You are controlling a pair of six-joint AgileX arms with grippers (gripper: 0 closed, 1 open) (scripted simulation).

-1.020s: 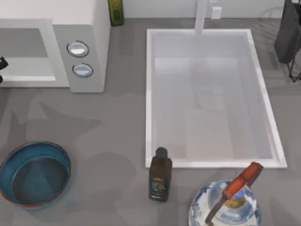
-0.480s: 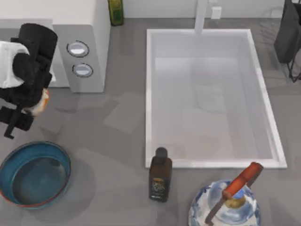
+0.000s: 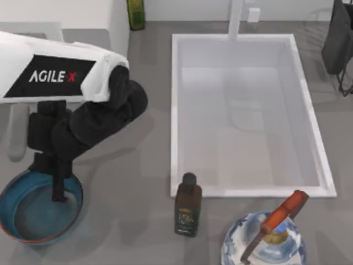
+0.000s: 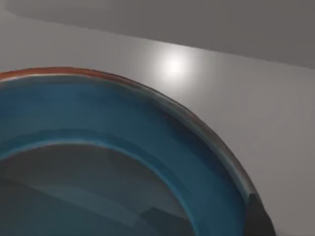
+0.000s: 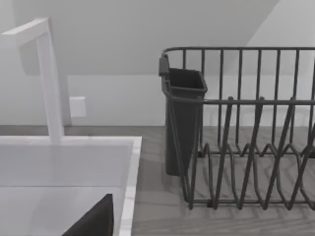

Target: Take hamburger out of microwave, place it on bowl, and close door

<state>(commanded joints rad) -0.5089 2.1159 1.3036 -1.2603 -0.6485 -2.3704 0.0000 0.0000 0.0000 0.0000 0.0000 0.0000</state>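
Note:
My left arm reaches from the top view's left across the front of the white microwave [image 3: 118, 25]. Its black left gripper [image 3: 57, 185] hangs over the far side of the blue bowl [image 3: 33, 229], which stands at the table's front left. The left wrist view looks closely into the bowl [image 4: 147, 128], with its reddish rim and dark inside. The hamburger is hidden under the gripper, and the door is out of view past the top view's left edge. My right gripper [image 5: 93, 221] is a dark edge in the right wrist view, parked by the sink's far right.
A white sink [image 3: 175, 110] with a faucet [image 3: 236, 16] fills the middle. A dark bottle [image 3: 188, 205] stands in front of it, a blue-white kettle [image 3: 265, 243] with a red handle at front right. A green bottle [image 3: 135, 14] and a dish rack [image 5: 236, 147] sit at the back.
My left arm came out of the microwave, swung forward and lowered its gripper over the bowl. The hamburger, seen in the gripper half a second ago, is now hidden.

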